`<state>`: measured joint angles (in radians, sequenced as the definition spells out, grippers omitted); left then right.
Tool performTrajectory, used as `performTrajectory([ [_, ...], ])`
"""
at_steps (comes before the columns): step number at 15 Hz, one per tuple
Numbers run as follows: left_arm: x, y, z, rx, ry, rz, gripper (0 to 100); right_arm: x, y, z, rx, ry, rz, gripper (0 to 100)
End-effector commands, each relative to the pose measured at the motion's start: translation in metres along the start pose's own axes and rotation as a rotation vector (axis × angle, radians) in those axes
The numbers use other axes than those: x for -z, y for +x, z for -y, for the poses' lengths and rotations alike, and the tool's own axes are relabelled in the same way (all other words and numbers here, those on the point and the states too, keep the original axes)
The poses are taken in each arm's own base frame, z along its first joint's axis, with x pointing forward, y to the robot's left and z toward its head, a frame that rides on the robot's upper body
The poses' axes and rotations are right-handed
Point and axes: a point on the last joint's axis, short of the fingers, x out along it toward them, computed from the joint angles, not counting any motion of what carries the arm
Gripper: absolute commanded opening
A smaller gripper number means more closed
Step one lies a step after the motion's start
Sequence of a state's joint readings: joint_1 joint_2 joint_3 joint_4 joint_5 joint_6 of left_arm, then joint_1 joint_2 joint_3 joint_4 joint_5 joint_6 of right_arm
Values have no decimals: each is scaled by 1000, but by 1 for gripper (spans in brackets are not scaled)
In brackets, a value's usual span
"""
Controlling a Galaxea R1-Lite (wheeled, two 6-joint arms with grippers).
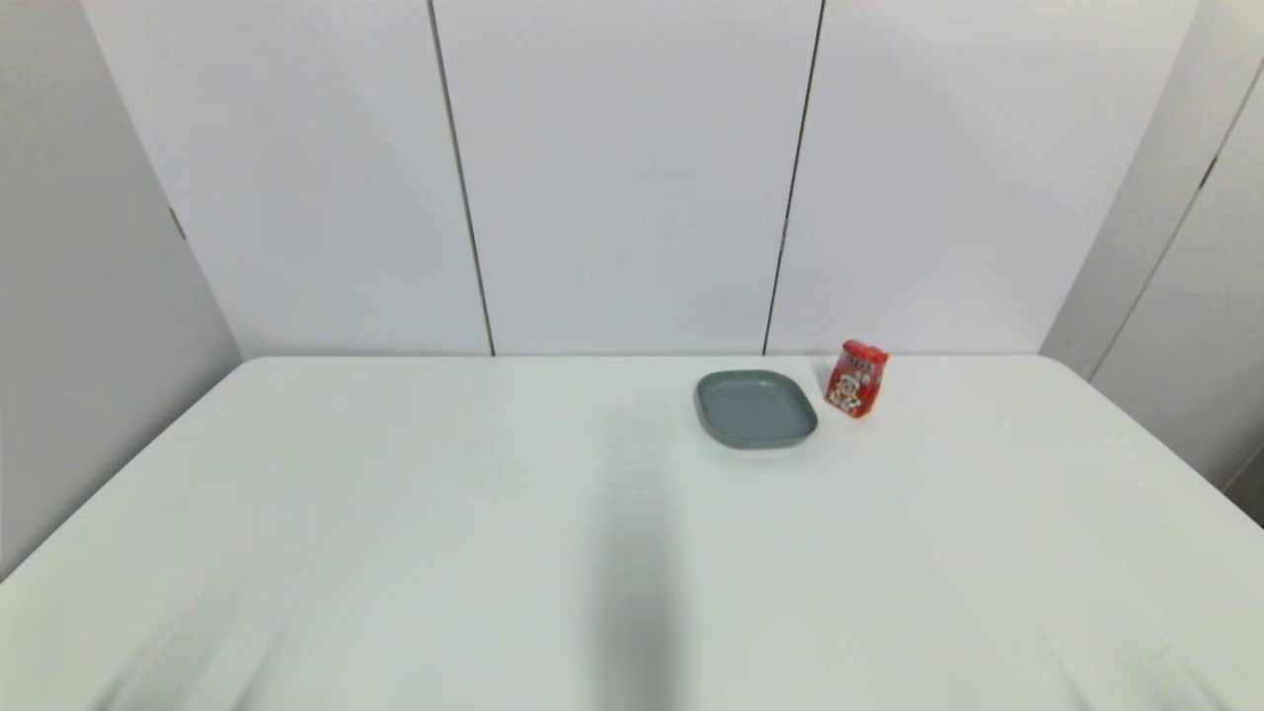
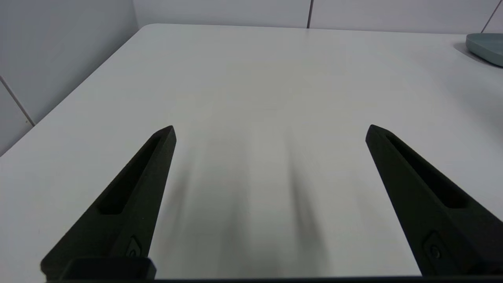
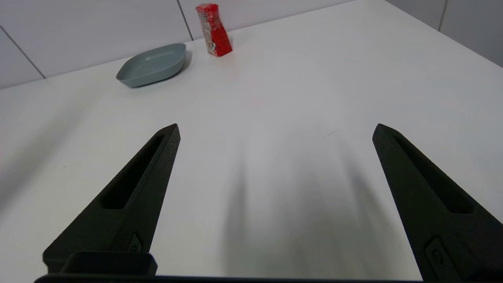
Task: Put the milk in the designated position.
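**Milk upright beside the plate, both grippers spread and empty**

Here, in your head view, the milk (image 1: pixel 856 379) sits right of centre in the frame, near the far edge of the white table (image 1: pixel 395 513). It is a small red carton with white print on its front, standing upright on the bare tabletop. It leans a little in the picture, but you cannot tell whether that is a true tilt.

Just to its left in the frame you find the grey plate (image 1: pixel 755 408), a shallow rounded-rectangle dish. A narrow strip of table separates plate and carton; they are not touching. Nothing lies in the plate.

In your right wrist view the same pair shows in the upper left of the frame: carton at top centre-left, plate lower and further left. The right gripper (image 3: pixel 275 129) hangs over bare table, well apart from both. Its two black fingers (image 3: pixel 129 196) are spread wide with nothing between them.

Your left wrist view shows the left gripper (image 2: pixel 271 131) likewise spread wide and holding nothing, over bare tabletop. Only the plate's rim appears there, at the upper right corner of the frame.

Neither arm appears in your head view. Pale wall panels with dark seams (image 1: pixel 464 197) stand behind the table.
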<state>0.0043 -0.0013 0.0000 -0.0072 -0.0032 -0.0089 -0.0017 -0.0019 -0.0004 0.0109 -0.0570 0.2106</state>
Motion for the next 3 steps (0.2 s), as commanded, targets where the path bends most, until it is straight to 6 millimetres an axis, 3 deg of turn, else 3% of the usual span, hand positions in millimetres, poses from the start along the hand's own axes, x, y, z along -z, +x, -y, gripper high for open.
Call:
performTrajectory([
  [1, 0, 0, 0, 0, 0, 1, 100, 0, 0, 0, 0, 1, -2, 100],
  [3, 0, 0, 0, 0, 0, 1, 100, 0, 0, 0, 0, 1, -2, 100],
])
